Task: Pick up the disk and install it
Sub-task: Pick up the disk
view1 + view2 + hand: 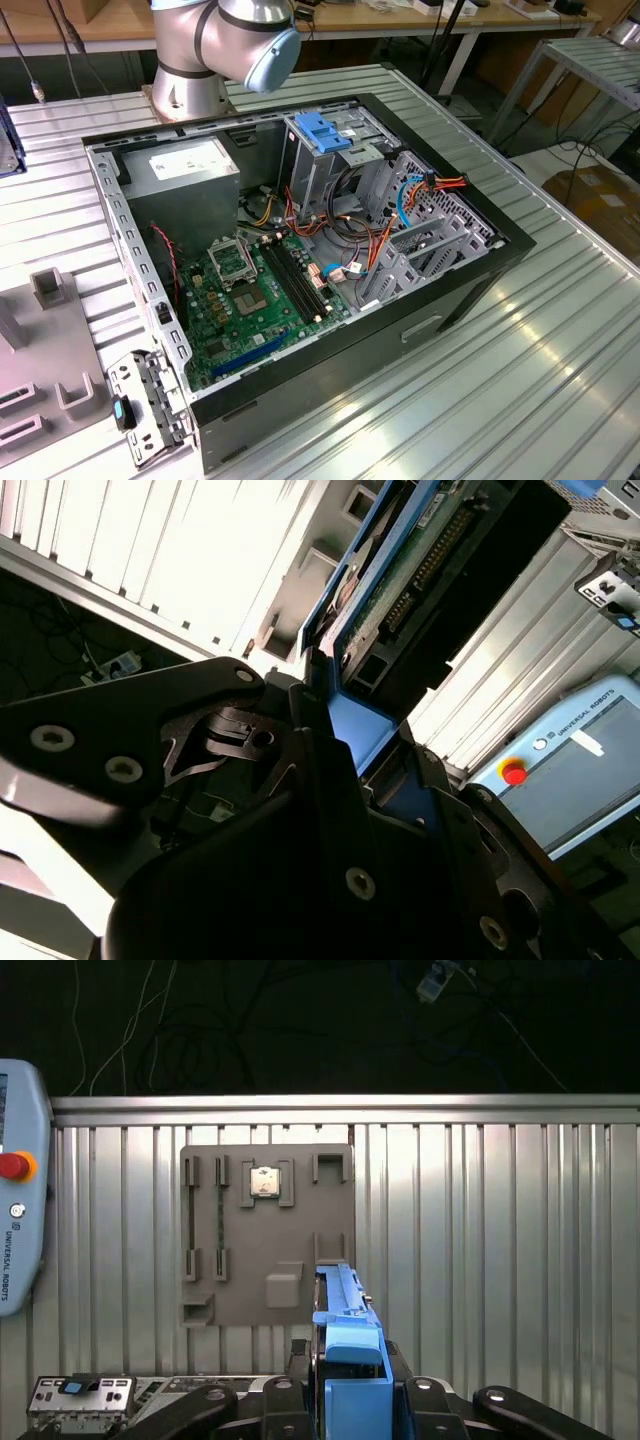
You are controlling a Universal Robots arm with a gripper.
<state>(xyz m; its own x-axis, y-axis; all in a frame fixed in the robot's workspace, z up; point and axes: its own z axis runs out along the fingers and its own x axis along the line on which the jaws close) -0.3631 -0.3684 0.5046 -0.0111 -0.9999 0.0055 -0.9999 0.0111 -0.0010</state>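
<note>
The hand (350,1362) pinches the disk (338,1295) by its blue-edged sides, holding it on edge above the ribbed surface (500,1260). Beyond it lies a grey fixture plate (265,1260). In the exterior view, the open case (300,250) sits mid-surface.

disk (340,1300) in tool (350,1365) | case (400,340) on table (540,390) | fixture plate (40,340) exterior view's left of case

Open black computer case (330,250) viewed obliquely from above, mid-range, in exterior view. Both wrist views set close behind black gripper (348,1358) and blue-edged disk (340,1295). Grey fixture plate (265,1235) shared by first wrist and exterior views.
</note>
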